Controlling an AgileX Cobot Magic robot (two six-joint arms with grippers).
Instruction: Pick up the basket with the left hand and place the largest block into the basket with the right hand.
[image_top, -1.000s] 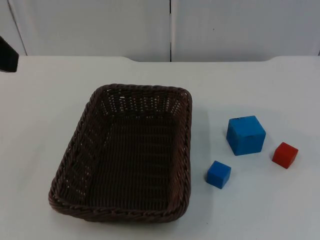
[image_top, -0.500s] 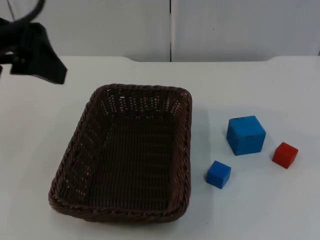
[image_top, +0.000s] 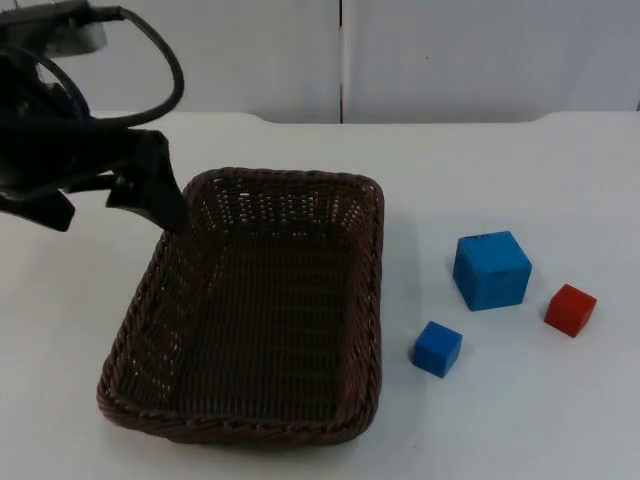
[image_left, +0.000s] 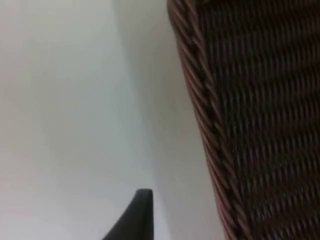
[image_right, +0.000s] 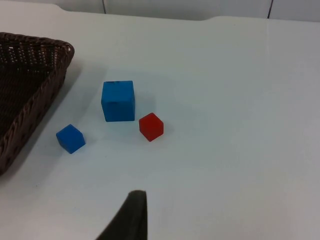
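Wicker basket (image_top: 255, 310) rim: left tool (image_top: 150, 200) at far-left corner, opening unclear | large blue block (image_top: 491, 270) stands apart

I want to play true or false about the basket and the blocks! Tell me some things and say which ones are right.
1. The basket has a block inside it. False: all three blocks lie on the table beside it.
2. There are two blue blocks and one red block. True.
3. The big blue block is stacked on the small blue block. False: they sit apart on the table.
4. The left tool is at the basket's far left corner. True.
5. The red block is the biggest. False: the big blue block is.
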